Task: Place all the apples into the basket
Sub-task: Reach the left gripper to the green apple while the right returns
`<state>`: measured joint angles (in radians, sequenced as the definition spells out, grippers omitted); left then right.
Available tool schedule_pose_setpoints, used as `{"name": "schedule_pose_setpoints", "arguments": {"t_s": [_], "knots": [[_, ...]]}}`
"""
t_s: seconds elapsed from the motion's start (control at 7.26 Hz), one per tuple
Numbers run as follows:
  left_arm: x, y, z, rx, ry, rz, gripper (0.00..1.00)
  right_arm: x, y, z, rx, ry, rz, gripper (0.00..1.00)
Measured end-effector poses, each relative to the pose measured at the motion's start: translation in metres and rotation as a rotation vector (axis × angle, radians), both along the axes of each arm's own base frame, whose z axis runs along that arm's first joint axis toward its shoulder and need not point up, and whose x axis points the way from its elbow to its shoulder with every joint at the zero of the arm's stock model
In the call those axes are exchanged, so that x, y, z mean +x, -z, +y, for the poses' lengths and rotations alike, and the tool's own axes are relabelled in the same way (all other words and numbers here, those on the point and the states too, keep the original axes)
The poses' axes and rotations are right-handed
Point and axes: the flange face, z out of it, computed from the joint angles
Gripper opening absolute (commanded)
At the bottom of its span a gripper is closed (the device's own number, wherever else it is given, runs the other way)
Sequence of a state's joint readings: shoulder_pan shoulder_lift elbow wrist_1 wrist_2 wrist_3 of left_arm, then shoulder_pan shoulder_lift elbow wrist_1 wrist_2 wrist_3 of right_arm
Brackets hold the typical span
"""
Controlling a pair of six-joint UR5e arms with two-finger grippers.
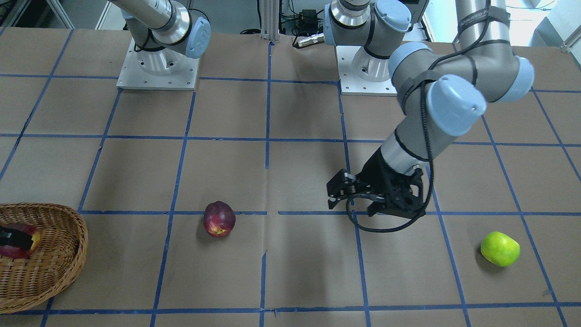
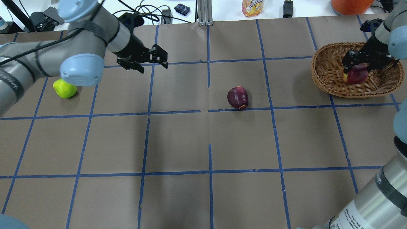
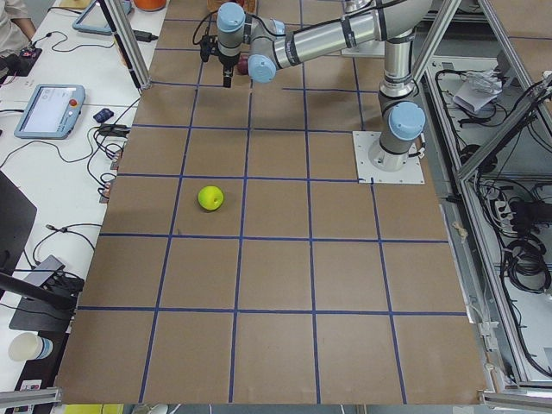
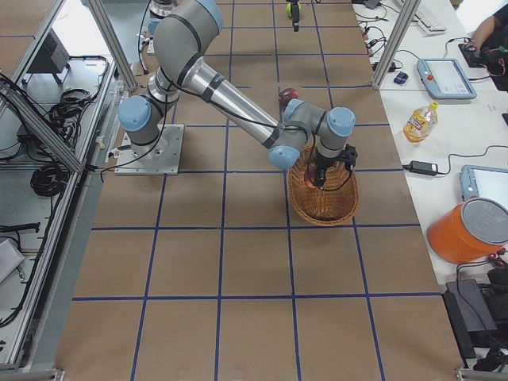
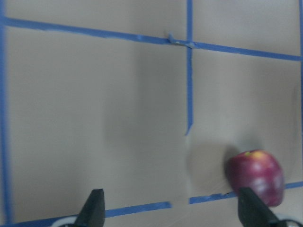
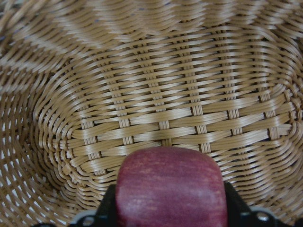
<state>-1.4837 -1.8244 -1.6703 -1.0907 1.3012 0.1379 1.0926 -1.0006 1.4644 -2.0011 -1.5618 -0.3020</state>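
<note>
Seen from overhead, the green apple [image 2: 64, 88] lies on the table [image 2: 178, 143] at far left, at 9 o'clock from the maroon apple [image 2: 237, 97]. The left gripper [image 2: 162, 58] hovers at that apple's 10 o'clock, well apart from both fruits, its jaws spread wide and empty. The maroon apple rests near the middle, at a blue tape line [image 2: 178, 112]. Between its 2 and 3 o'clock sits the basket [image 2: 327, 86], where the right gripper [image 2: 356, 70] releases the red apple [image 6: 169, 184] inside the rim. Whether this apple touches the weave cannot be told.
</note>
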Motion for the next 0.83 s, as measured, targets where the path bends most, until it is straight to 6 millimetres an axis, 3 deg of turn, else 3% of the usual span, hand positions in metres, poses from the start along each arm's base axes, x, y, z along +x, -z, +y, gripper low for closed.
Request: {"name": "schedule_pose_setpoints", "arguments": {"t_s": [0.28,0.41,0.55,0.69,0.83], "knots": [[0.150,-0.010,-0.001,0.015,0.061,-0.195,1.00,-0.001,-0.006,0.002,-0.002,0.009,-0.005,1.00],[0.202,-0.004,-0.007,0.042,0.069,-0.261,1.00,0.008,-0.024,0.003,-0.013,0.002,-0.002,1.00],[0.237,0.006,-0.018,0.078,0.098,-0.330,1.00,0.039,-0.060,0.004,-0.030,-0.014,-0.002,1.00],[0.255,0.019,-0.030,0.100,0.176,-0.365,1.00,0.088,-0.093,0.005,-0.049,-0.034,-0.005,1.00],[0.268,0.036,-0.044,0.110,0.295,-0.375,1.00,0.152,-0.115,0.006,-0.069,-0.072,-0.013,1.00]]}}
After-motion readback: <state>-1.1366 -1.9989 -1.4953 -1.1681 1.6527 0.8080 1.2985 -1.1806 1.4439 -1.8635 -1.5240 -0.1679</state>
